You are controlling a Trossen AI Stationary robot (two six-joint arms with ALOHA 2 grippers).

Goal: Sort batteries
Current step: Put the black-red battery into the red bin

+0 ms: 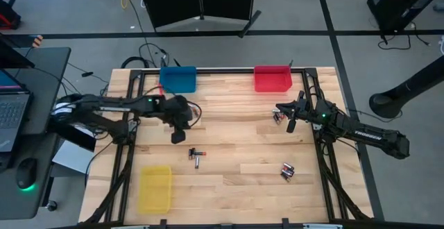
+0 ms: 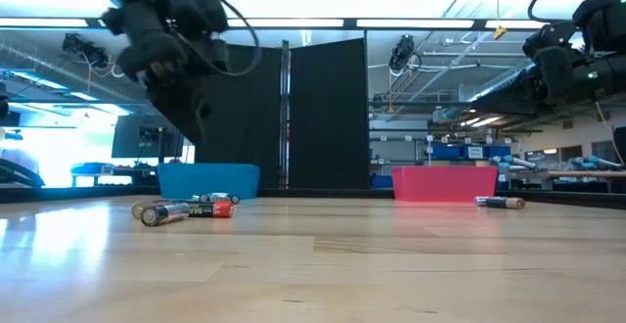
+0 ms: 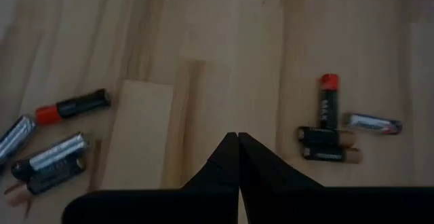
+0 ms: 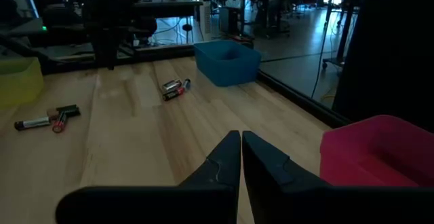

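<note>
Batteries near camera: a small cluster (image 2: 186,208) was seen lying on the table (image 1: 236,187), mid-left.
Yellow bin (image 1: 155,189): set at the front left corner, likely a sorting target.
Left gripper (image 1: 178,136): raised above the batteries, fingers pressed shut, nothing held; judged between picks.
Blue bin (image 1: 177,78): placed at the back edge.
Red bin (image 1: 272,78): placed at the back right.
Right gripper (image 1: 291,125): hung near more batteries (image 1: 278,117), fingers all but closed, nothing gripped.
Front-right batteries (image 1: 287,171): left unsorted.
</note>
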